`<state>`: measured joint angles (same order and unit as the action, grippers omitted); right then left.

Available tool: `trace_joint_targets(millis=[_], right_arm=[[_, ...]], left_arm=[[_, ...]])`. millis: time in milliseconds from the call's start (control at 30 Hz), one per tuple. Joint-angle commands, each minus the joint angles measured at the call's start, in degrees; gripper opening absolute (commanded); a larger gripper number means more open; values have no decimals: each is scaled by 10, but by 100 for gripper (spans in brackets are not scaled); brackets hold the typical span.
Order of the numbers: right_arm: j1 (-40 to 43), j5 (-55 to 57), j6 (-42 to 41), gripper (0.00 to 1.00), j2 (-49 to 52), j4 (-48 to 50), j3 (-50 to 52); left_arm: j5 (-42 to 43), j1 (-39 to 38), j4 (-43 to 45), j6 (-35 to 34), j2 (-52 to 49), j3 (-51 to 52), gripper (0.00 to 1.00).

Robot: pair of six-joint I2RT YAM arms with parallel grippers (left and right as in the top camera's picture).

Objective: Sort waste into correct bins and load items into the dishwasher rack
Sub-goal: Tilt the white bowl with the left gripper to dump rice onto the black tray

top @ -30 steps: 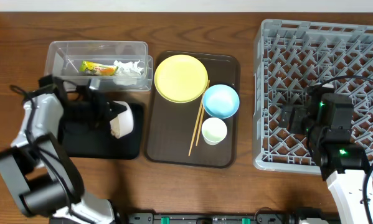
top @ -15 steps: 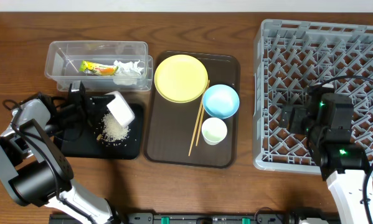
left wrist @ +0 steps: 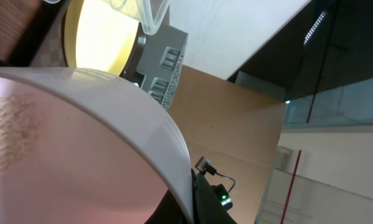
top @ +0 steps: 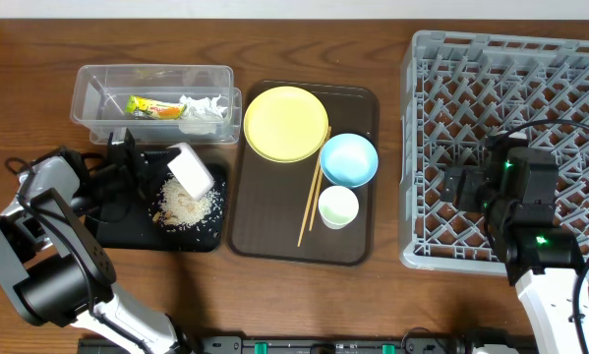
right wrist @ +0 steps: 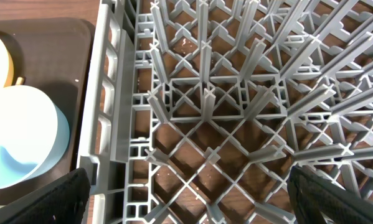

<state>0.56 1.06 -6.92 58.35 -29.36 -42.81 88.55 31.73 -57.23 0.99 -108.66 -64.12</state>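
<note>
Overhead, a brown wood-grain bench (top: 373,305) fills the view from edge to edge. On its left side the left tool (top: 164,175) is clamped on the rim of a white bowl (top: 190,169), which is tipped on its side over a black tray (top: 107,231). A heap of beige crumbs (top: 184,205) lies on that tray under the bowl. Just beyond, on the far side, a clear tub (top: 88,98) holds a green-and-orange wrapper (top: 154,106) and a crumpled tissue (top: 204,108). In the middle, a dark brown serving tray (top: 274,246) carries a yellow plate (top: 285,122) at its far end, a light blue bowl (top: 348,158) to the plate's right, a small white cup (top: 337,207) nearer, and chopsticks (top: 312,202) lying left of the cup. At the right stands the grey rack (top: 569,79); the right tool (top: 461,185) hangs over its near left part, fingers spread wide apart. Past the bowl, the left wrist view shows the room: a pale wall, a tan panel and a dark glazed area
</note>
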Motion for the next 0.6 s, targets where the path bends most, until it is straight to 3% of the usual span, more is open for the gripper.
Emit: trace_joint_targets(millis=[0,100,267,333,433,567], right_arm=[[-6,0,6,99,-2,0,-12],[-6,0,6,99,-2,0,-12],[-6,0,6,99,-2,0,-12],[-6,0,6,99,-2,0,-12],[-6,0,6,99,-2,0,-12],[-6,0,6,99,-2,0,-12]], left_arm=[[16,3,-3,-13,0,2,6],[-9,4,-1,-14,0,2,6],[-98,4,8,-73,0,2,6],[-83,3,18,-71,0,1,6],[15,3,31,10,0,0,6],[-13,3,49,-4,0,0,6]])
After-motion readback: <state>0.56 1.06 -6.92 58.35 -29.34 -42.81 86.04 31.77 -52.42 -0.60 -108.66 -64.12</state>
